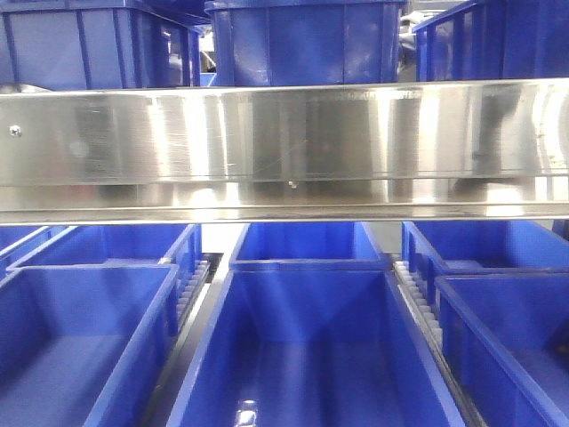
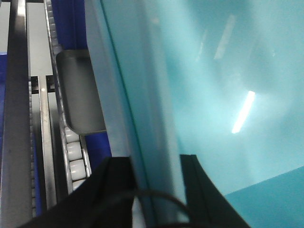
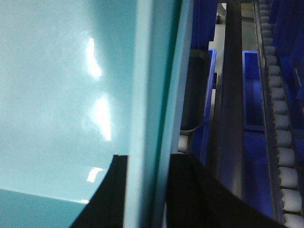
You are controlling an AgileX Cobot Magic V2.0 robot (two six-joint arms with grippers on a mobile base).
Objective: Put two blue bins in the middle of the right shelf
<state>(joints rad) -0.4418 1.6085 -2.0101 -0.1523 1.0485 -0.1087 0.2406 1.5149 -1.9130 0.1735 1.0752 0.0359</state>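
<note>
A pale light-blue bin (image 2: 218,95) fills the left wrist view. My left gripper (image 2: 154,187) is shut on its thick rim, one black finger (image 2: 116,180) outside the wall and the other inside. In the right wrist view a pale light-blue bin (image 3: 57,95) shows the same way. My right gripper (image 3: 149,190) is shut on its rim, with one finger (image 3: 114,190) inside and the other outside. I cannot tell whether both views show one bin or two. No pale bin and no gripper appears in the front view.
A wide steel shelf beam (image 1: 284,147) crosses the front view. Dark blue bins stand below it (image 1: 302,356) (image 1: 80,338) (image 1: 507,329) and above it (image 1: 302,40). White roller tracks (image 2: 71,152) (image 3: 285,142) and dark rails run beside the pale bin walls.
</note>
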